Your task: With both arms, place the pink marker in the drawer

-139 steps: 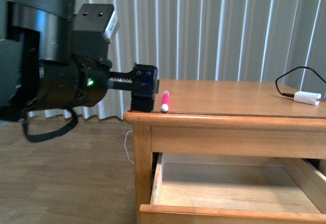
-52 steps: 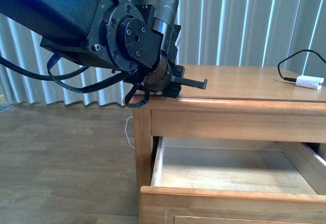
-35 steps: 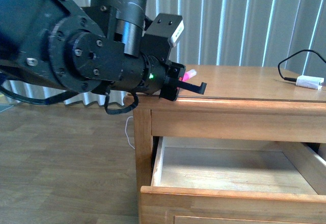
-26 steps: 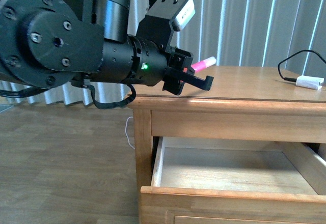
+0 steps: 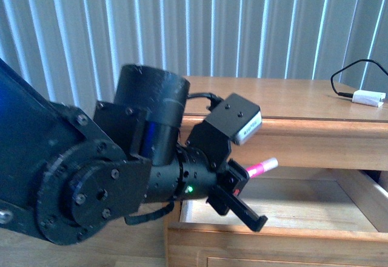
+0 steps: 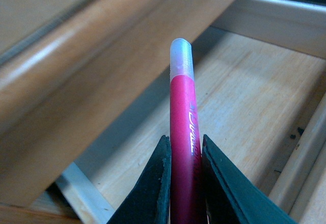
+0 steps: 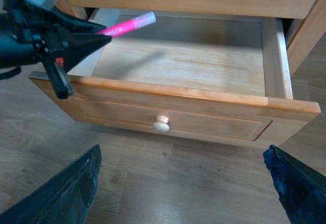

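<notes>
We see the left gripper (image 6: 184,142) clenched on the pink marker (image 6: 182,112), its two dark fingers (image 6: 158,183) pressed against either side of the pink barrel while the white rounded end sticks out past them. In the front view the left arm (image 5: 91,188) fills the left of the scene, its upper part rising to the level of the cabinet top (image 5: 285,100), and the marker slants upward and to the right from its claw. The drawer (image 7: 173,95) stands pulled out, and from the right wrist camera we find the marker held in the air over the drawer's left rear corner, just in front of the cabinet's front rail, pointing toward the drawer's inside; it does not touch the wooden bottom. The round knob (image 7: 161,126) sits in the middle of the panelled front. The right gripper (image 7: 182,155) hangs in front of the drawer above the wooden floor (image 7: 204,183), its fingers spread wide apart with nothing between them. On the far right of the cabinet top we note a white adapter (image 5: 368,99) with a black cable (image 5: 345,82), well apart from the marker.
</notes>
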`<action>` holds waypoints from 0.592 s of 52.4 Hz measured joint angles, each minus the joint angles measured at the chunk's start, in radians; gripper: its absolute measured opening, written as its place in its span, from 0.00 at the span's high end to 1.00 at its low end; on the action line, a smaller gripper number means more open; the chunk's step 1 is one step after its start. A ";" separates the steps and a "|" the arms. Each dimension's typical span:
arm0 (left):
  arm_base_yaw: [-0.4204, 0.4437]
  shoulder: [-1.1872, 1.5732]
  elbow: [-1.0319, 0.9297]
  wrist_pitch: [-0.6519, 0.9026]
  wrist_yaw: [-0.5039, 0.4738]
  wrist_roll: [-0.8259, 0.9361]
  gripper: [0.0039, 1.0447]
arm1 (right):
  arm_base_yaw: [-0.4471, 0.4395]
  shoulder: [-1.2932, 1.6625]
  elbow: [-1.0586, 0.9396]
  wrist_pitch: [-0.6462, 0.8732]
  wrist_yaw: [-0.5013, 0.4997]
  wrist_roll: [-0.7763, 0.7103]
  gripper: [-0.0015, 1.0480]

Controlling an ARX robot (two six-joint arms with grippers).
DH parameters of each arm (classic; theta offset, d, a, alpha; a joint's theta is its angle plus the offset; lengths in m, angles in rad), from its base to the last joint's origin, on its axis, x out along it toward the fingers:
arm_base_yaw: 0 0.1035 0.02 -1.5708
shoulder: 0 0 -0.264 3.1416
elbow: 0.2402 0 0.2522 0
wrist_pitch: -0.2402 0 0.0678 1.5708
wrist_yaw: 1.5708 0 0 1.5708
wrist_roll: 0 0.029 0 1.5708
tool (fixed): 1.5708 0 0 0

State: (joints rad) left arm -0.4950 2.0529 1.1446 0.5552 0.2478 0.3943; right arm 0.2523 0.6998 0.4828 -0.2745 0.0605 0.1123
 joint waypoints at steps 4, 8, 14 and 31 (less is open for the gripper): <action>-0.004 0.037 0.021 0.009 -0.015 -0.009 0.86 | 0.000 0.000 0.000 0.000 0.000 0.000 0.09; -0.006 0.065 0.048 0.018 -0.020 -0.026 0.86 | 0.000 0.000 0.000 0.000 0.000 0.000 0.09; -0.006 0.087 0.082 0.018 -0.037 -0.032 0.86 | 0.000 0.000 0.000 0.000 0.000 0.000 0.09; -0.015 0.063 0.069 0.032 -0.091 -0.057 0.39 | 0.000 0.000 0.000 0.000 0.000 0.000 0.09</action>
State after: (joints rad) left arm -0.5102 2.1155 1.2133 0.5869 0.1570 0.3374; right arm 0.2523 0.6998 0.4831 -0.2745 0.0608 0.1123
